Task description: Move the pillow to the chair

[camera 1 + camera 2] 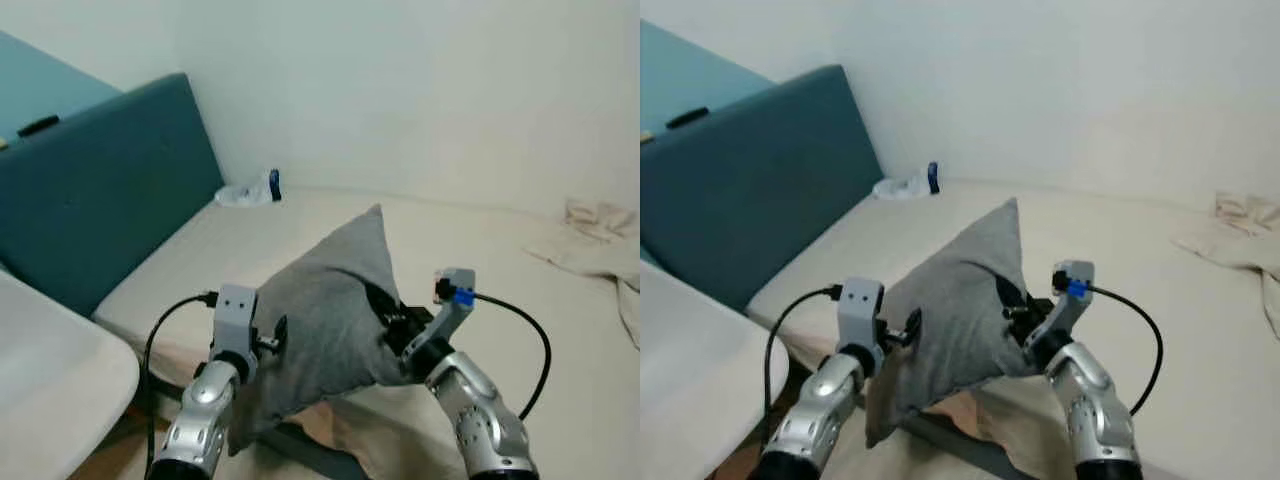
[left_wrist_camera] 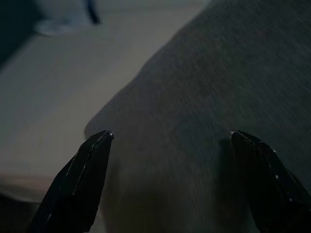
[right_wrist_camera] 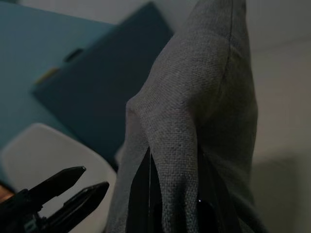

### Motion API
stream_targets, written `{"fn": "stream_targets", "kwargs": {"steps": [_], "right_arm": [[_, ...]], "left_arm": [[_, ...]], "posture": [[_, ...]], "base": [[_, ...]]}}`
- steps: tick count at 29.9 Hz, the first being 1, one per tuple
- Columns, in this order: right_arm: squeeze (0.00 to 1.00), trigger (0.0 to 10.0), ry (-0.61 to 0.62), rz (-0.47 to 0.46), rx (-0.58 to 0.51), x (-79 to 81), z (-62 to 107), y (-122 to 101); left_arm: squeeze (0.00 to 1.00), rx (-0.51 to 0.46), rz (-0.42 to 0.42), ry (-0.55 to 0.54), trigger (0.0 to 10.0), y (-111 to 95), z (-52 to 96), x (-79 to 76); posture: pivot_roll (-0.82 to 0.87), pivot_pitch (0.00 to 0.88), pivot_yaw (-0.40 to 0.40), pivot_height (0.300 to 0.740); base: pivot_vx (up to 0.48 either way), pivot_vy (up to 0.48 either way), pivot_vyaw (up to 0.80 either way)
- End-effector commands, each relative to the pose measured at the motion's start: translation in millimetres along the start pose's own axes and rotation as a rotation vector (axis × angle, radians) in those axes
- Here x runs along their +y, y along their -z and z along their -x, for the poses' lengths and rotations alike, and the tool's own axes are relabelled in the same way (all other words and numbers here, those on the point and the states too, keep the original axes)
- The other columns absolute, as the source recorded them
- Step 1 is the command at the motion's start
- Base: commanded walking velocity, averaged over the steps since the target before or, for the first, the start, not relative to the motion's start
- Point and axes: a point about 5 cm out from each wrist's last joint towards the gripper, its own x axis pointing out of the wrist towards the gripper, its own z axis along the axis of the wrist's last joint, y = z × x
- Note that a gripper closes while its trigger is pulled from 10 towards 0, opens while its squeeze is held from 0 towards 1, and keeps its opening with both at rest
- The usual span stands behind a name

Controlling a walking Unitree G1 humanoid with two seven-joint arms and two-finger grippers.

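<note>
I hold a grey pillow (image 1: 330,310) up above the front edge of a beige bed (image 1: 250,240). My right gripper (image 1: 385,315) is shut on a fold of its right side; in the right wrist view the fabric (image 3: 204,97) is pinched between the two black fingers (image 3: 144,194). At the pillow's left side my left gripper (image 1: 275,335) is open, its fingers (image 2: 92,155) spread wide with the grey cloth (image 2: 218,73) just ahead of them. The white chair (image 1: 50,370) stands at the lower left, beside the bed.
A teal headboard (image 1: 100,190) rises along the bed's left side. By the far wall lie a crumpled plastic bag and a small blue bottle (image 1: 273,185). A rumpled cloth (image 1: 600,240) lies at the right of the bed.
</note>
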Motion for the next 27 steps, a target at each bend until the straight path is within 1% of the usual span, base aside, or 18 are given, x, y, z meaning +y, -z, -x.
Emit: {"fn": "stream_targets", "kwargs": {"steps": [1, 5, 6, 8, 11, 12, 14, 15, 18, 21, 23, 27], "right_arm": [[0.00, 10.0, -0.027, 0.003, -0.061, 7.3, -4.8, -12.1], [0.00, 10.0, -0.023, -0.006, -0.060, 7.5, -3.5, -10.9], [0.00, 10.0, -0.022, -0.009, -0.059, 7.7, -3.0, -10.2], [0.00, 10.0, -0.022, -0.012, -0.058, 8.2, -2.4, -9.2], [0.00, 10.0, -0.023, -0.018, -0.057, 9.5, -1.9, -8.1], [0.00, 10.0, -0.023, -0.019, -0.057, 9.7, -2.0, -7.9], [0.00, 10.0, -0.023, -0.019, -0.057, 9.7, -2.0, -7.9], [0.00, 10.0, -0.023, -0.019, -0.057, 9.6, -2.0, -7.9], [0.00, 10.0, -0.030, 0.004, -0.058, 9.8, -1.9, -8.5], [0.00, 10.0, -0.048, 0.017, -0.049, 11.2, -1.2, -7.9], [0.00, 10.0, -0.066, 0.038, -0.037, 13.4, -1.1, -6.4], [0.00, 10.0, -0.077, 0.048, -0.031, 14.7, -1.0, -5.0]], "left_arm": [[0.00, 0.015, 0.020, -0.038, 10.0, 2.3, 1.0, 6.0], [0.00, 0.028, 0.047, -0.053, 10.0, 1.4, -2.0, 6.3], [0.00, 0.012, 0.058, -0.045, 10.0, -0.5, -2.1, 5.4], [0.00, 0.000, 0.058, -0.035, 10.0, -2.2, -1.7, 4.6], [0.00, 0.003, 0.033, -0.027, 10.0, -2.3, -0.8, 4.9], [0.00, -0.010, 0.051, -0.031, 10.0, -3.5, -0.5, 5.5], [0.00, -0.010, 0.051, -0.031, 10.0, -3.5, -0.5, 5.5], [0.00, -0.021, 0.066, -0.035, 10.0, -4.6, -0.3, 5.8], [0.00, -0.005, 0.062, -0.046, 10.0, -3.7, -1.1, 6.1], [0.00, 0.007, 0.053, -0.055, 10.0, -2.4, -1.5, 6.8], [0.00, 0.009, 0.055, -0.056, 10.0, -1.5, -1.4, 6.8], [0.00, 0.013, 0.053, -0.056, 10.0, -0.7, -1.2, 6.5]], "posture": [[-0.12, 0.028, 0.077, 0.740], [-0.12, 0.032, 0.078, 0.740], [-0.12, 0.032, 0.078, 0.740], [-0.12, 0.034, 0.077, 0.740], [-0.12, 0.036, 0.079, 0.740], [-0.12, 0.036, 0.080, 0.740], [-0.12, 0.036, 0.080, 0.740], [-0.12, 0.036, 0.080, 0.740], [-0.12, 0.035, 0.080, 0.740], [-0.12, 0.035, 0.079, 0.740], [-0.12, 0.034, 0.078, 0.740], [-0.12, 0.034, 0.077, 0.740]], "base": [[0.000, 0.000, 0.00], [0.000, 0.000, 0.00], [0.000, 0.000, 0.00], [0.000, 0.000, 0.00], [0.000, 0.000, 0.00], [0.368, 0.000, 0.00], [0.368, 0.000, 0.00], [0.368, 0.000, 0.00], [0.000, 0.000, 0.00], [0.000, 0.000, 0.51], [0.000, 0.000, 0.79], [0.000, 0.000, 0.79]]}}
